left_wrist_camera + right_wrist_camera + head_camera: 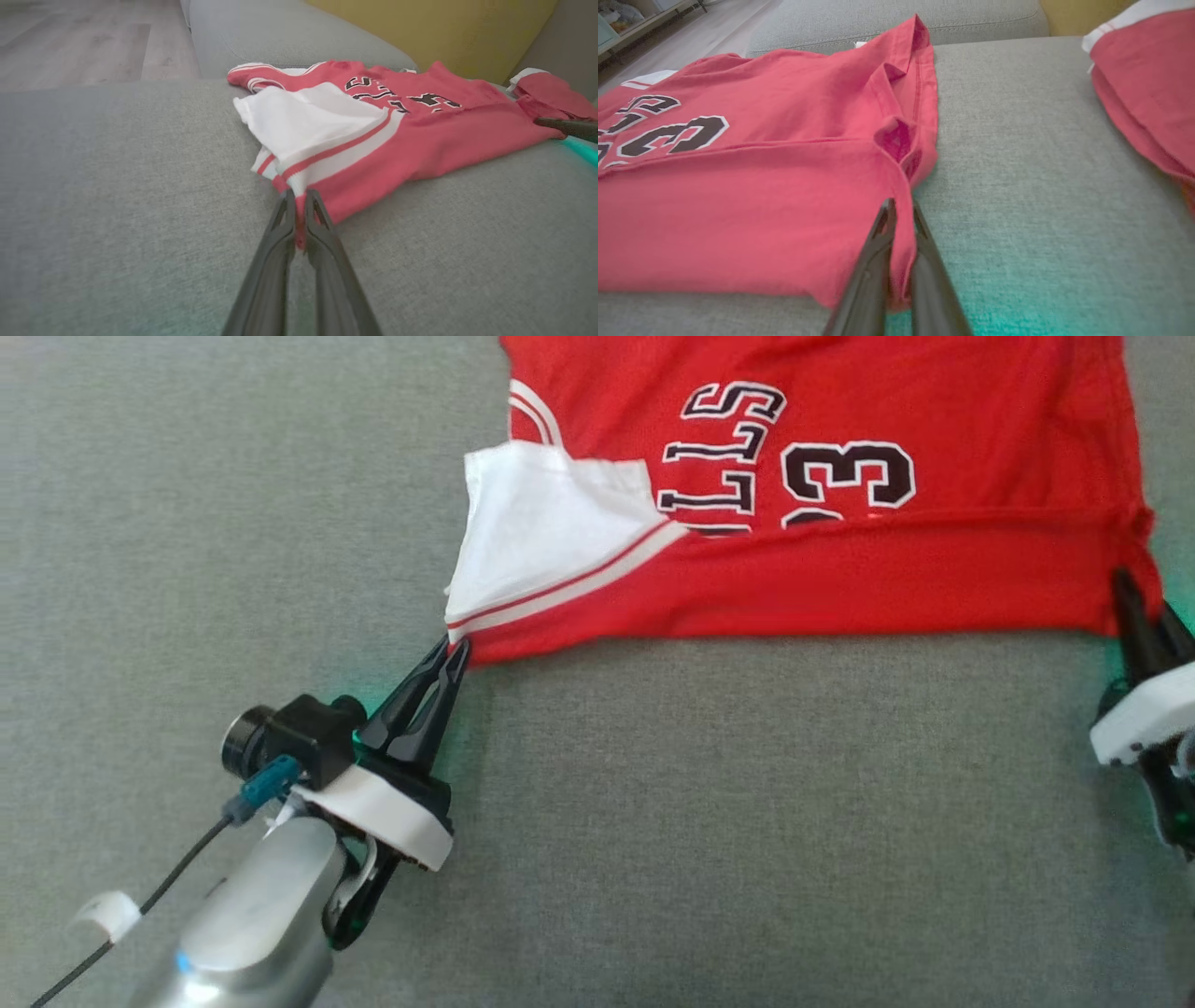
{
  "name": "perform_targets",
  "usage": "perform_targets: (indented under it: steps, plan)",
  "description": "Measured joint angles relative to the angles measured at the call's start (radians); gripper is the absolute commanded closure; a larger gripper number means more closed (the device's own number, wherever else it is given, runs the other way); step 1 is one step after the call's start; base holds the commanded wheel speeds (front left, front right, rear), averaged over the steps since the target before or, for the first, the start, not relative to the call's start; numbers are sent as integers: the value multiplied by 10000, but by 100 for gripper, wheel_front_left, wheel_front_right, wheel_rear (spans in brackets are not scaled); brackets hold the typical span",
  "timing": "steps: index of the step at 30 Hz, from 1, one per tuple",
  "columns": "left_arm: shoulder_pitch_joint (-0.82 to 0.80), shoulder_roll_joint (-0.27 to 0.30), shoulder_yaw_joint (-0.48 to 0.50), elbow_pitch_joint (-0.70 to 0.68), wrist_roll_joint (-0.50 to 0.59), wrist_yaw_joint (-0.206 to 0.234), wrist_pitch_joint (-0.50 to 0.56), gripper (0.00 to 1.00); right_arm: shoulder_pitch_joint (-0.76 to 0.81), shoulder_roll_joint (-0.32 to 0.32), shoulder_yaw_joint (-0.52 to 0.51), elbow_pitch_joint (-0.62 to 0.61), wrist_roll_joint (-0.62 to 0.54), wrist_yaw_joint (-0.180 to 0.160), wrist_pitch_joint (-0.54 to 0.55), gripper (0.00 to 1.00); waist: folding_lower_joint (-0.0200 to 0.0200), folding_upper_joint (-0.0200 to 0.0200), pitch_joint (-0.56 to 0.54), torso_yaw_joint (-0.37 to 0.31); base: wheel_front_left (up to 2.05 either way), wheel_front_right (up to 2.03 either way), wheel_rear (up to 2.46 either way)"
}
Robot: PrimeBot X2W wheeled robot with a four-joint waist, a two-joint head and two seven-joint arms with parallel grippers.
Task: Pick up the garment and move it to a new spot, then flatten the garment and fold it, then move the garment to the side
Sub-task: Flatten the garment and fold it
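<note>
**Garment** (pixel 840 579): red jersey with black, white-edged lettering (pixel 738 448), which reads sideways in the head view. It lies spread on a grey sofa cushion (pixel 747 803), in the upper middle and right of the head view.

**Edges:**
- Near edge: straight, running left to right, with a doubled band of red above it and a fold ridge across.
- Near-left corner: a white panel (pixel 532 532) with red and white stripe trim is turned up over the red.
- Right edge: stitched hem with small puckers, seen in the right wrist view.

**Open room:**
- Bare cushion lies all along the near edge.
- There is a wide bare stretch to the left of the garment.
- To the right, a strip of bare cushion separates the garment from a second red cloth (pixel 1148 84), which lies apart.
- In the left wrist view, wooden floor (pixel 70 42) shows past the cushion's far left side and a yellow surface (pixel 420 28) behind.

**Left gripper** (pixel 451 658): at the near-left corner, fingers pointing up the head view. The jaws are narrow and pinched on the striped corner, and in the left wrist view (pixel 300 198) red cloth shows between the fingers.

**Right gripper** (pixel 1141 616): at the near-right corner. The jaws are narrow, and in the right wrist view (pixel 903 210) the red hem is caught between the fingers.
</note>
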Motion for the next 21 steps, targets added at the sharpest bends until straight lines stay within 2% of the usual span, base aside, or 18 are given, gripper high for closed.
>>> perform_targets:
  steps: [4, 6, 10, 16, 21]
  plan:
    - [262, 217, 0, -414, 4, 27, -38, 100, 576, -479, 88, -391, 50, 0, -33, 100, 0, 0, -267, 131, 0, 0, 0]
    - [849, 447, -21, -878, 0, 136, 81, 100, 1276, -1007, 123, -826, 23, 0, 8, 100, -1, 0, -499, 163, 0, 0, 0]
    - [1726, 794, -79, -1710, -176, 466, 414, 100, 2336, -1388, -104, -1712, 75, 0, 545, 100, -1, 0, -773, 147, 0, 0, 0]
    - [2831, 1016, -341, -2729, -355, 986, 957, 100, 4083, -1482, -970, -3081, 130, 0, 1156, 100, -2, 0, -893, 41, 0, 0, 0]
    - [3247, 1072, -418, -2823, -366, 1166, 1035, 100, 4842, -1012, -1427, -3712, 54, 0, 1386, 100, -2, 0, -919, -58, 0, 0, 0]
